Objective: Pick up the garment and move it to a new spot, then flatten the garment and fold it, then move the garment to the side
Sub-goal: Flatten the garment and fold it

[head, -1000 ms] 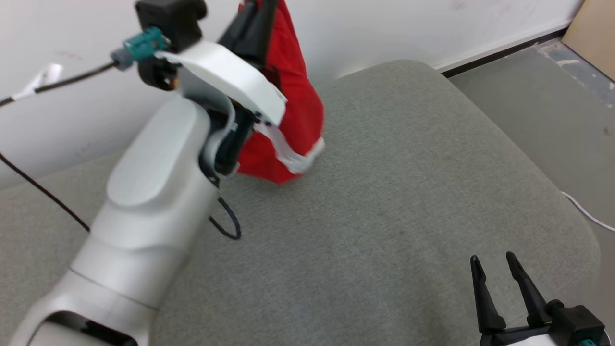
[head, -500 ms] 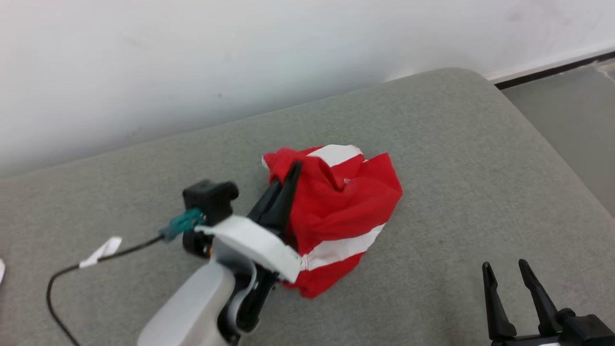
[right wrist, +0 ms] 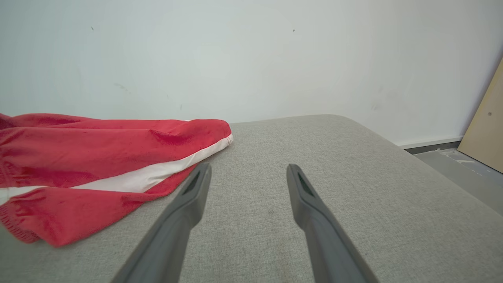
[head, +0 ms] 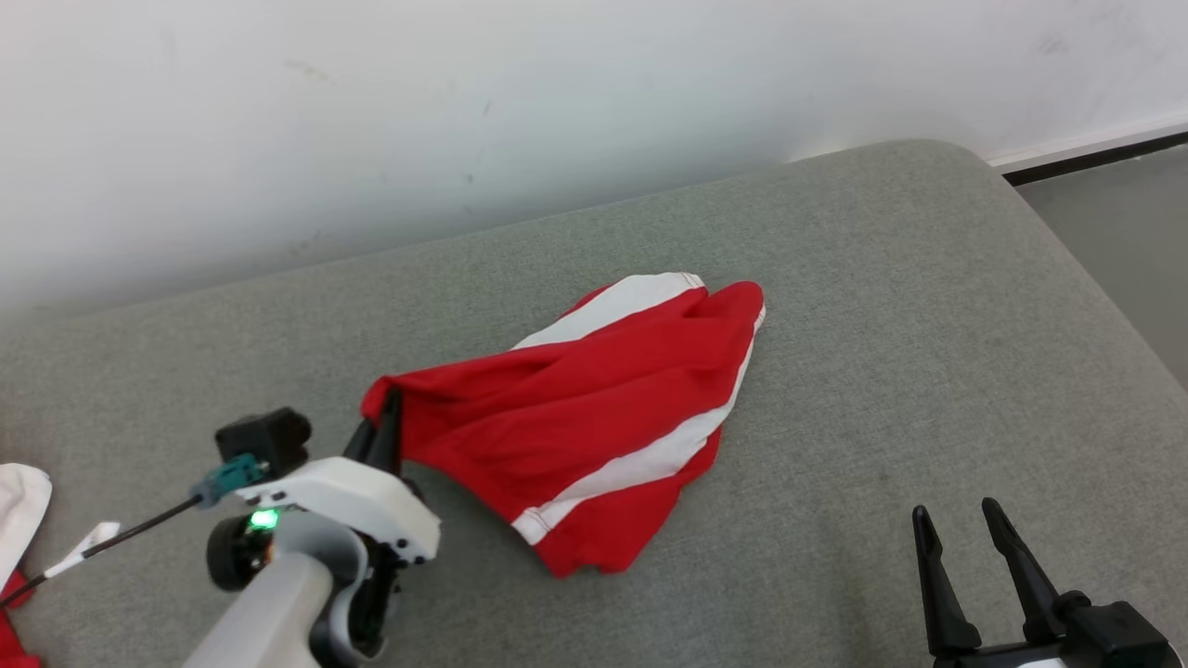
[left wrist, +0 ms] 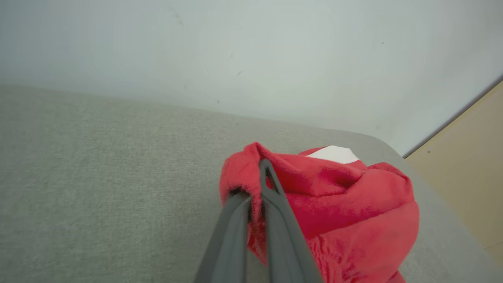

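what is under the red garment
The grey cushion shows all around the red garment, which lies spread on it. The left pincer is shut on one corner. Whatever lies directly beneath the cloth is covered.

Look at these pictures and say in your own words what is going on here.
A two-armed robot is working with a red garment with white stripes on a grey cushion. Its left gripper is shut on one corner of the garment, while the rest of the cloth lies on the cushion, rumpled and not yet flattened or folded. The right gripper is open and hovers off to the side, apart from the cloth.
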